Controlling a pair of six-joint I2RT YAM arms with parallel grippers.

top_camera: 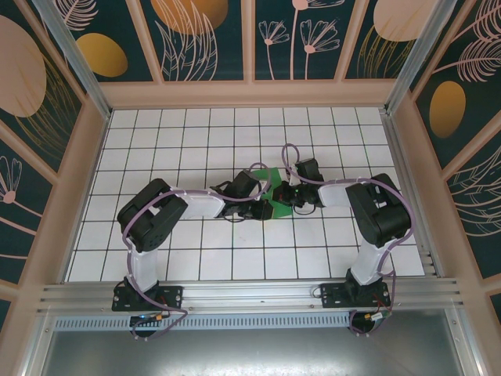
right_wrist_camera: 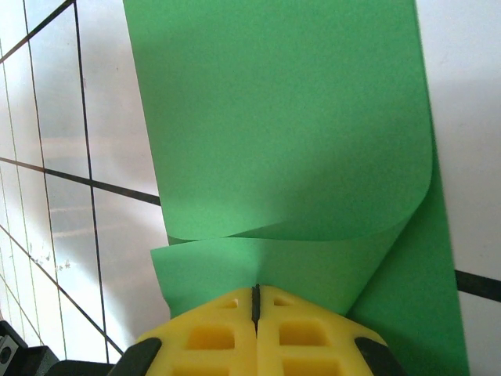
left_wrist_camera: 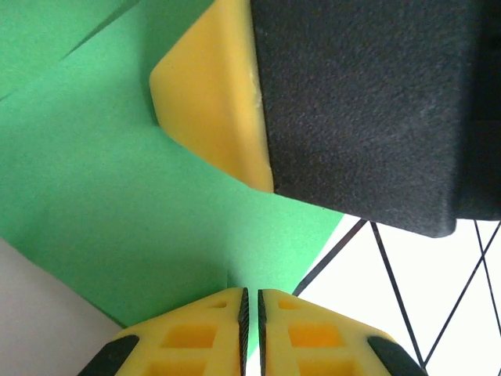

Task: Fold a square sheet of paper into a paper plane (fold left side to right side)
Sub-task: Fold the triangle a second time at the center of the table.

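Paper point(right_wrist_camera: 290, 117) lies in the middle of the white tiled table point(top_camera: 196, 251), and both arms reach in to it from either side. Not a plane yet: one layer curls over the flat layer. The bend at the right of the right wrist view is soft and round, with no crease pressed in.

Right gripper point(right_wrist_camera: 256, 291): jaws fully together. The raised layer's edge runs straight into the tips, so this reads as a pinch on the paper. Likely reason: it carries that edge across so the edges can be matched before the bend gets flattened.

Left gripper point(left_wrist_camera: 250, 296): jaws nearly together, only a thin slit between the pads. Green runs right up to the tips, with a small wrinkle there. Pinched or merely pressed down, cannot tell. From its position, it is probably there to pin the paper so it does not slide on the smooth tiles. One of the right gripper's fingers point(left_wrist_camera: 211, 94) sits low over the paper, near the left tips.

Step in hand, my read: the side-to-side fold, about midway, with the edge over but not aligned or creased. Risk: the paper is thin and the two grips are close together, so a tug could skew or crumple it.
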